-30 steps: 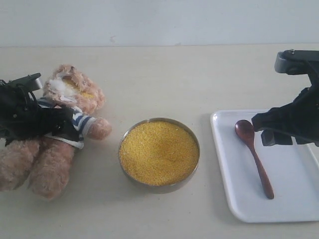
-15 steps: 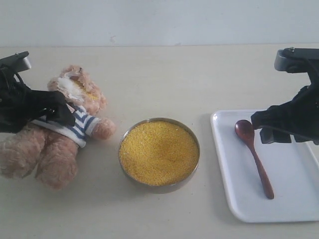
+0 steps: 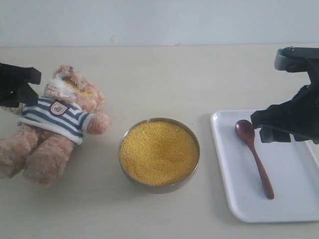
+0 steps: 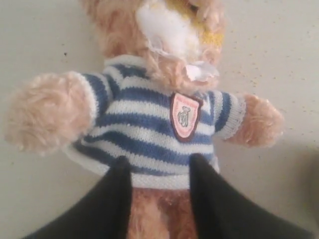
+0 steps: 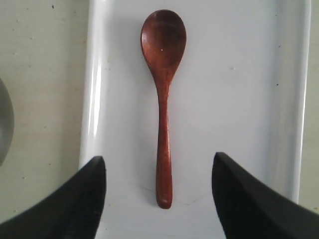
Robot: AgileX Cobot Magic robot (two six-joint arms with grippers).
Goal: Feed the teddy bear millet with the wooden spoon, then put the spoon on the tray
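Note:
The teddy bear [image 3: 52,132] sits at the left, leaning back, with its striped shirt and badge showing and yellow grains on its face. My left gripper [image 3: 20,85] is closing just left of its head and not touching it; the left wrist view shows the teddy bear [image 4: 149,109] beyond the left gripper [image 4: 158,164]. The millet [image 3: 159,152] fills the metal bowl [image 3: 158,187] in the middle. The wooden spoon [image 3: 254,157] lies flat on the white tray [image 3: 294,199]. My right gripper [image 3: 271,127] hangs open above it, with the wooden spoon [image 5: 163,99] lying free on the tray [image 5: 239,99] under the right gripper [image 5: 159,159].
The tray runs off the right edge of the exterior view. A sliver of the bowl [image 5: 4,124] shows beside the tray in the right wrist view. Bare beige tabletop [image 3: 159,74] lies behind the bowl up to the pale wall.
My left gripper has let go of the teddy bear and moved up. The bear has settled, and its shirt front and badge are now uncovered. The right arm and spoon have not moved.

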